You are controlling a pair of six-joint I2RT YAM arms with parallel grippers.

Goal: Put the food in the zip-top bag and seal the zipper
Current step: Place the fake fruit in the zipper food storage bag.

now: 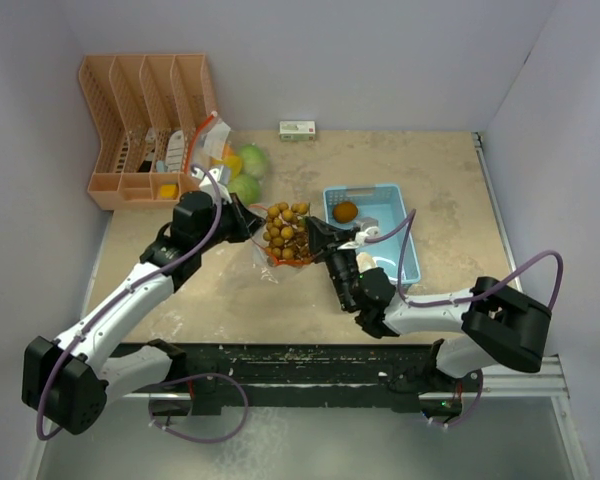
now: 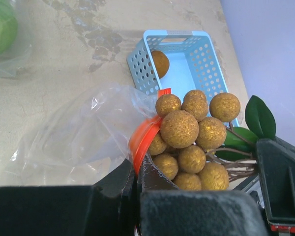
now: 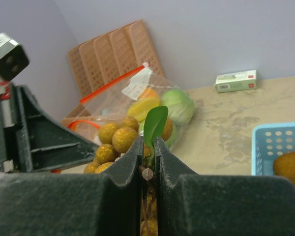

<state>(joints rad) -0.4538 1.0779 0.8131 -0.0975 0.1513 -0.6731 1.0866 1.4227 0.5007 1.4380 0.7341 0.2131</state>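
The right gripper [image 3: 147,158] is clenched on the thin stem of the bunch of brown balls [image 1: 285,232], and a green leaf [image 3: 155,125] stands up out of the narrow slit between its fingers. The left gripper [image 2: 137,173] is pinched tight on the orange zipper strip [image 2: 143,140] of the zip bag [image 2: 81,142]. The clear film of the bag spreads away to one side over the table [image 1: 435,180].

The bunch hangs between the two grippers, right at the mouth of the bag, with its balls pressed against the orange strip. I cannot tell how far in it sits. Two more green leaves [image 2: 258,118] stick out on the right gripper's side.

Just beyond the bunch sits a blue tray [image 1: 385,196] with one round brown fruit [image 1: 345,211] inside.

Further back, a second bag [image 3: 142,81] with its own orange strip holds green and yellow food [image 1: 248,165]. It sits just beside a peach-coloured rack [image 1: 145,110]. A small box [image 1: 297,130] lies near the back wall.
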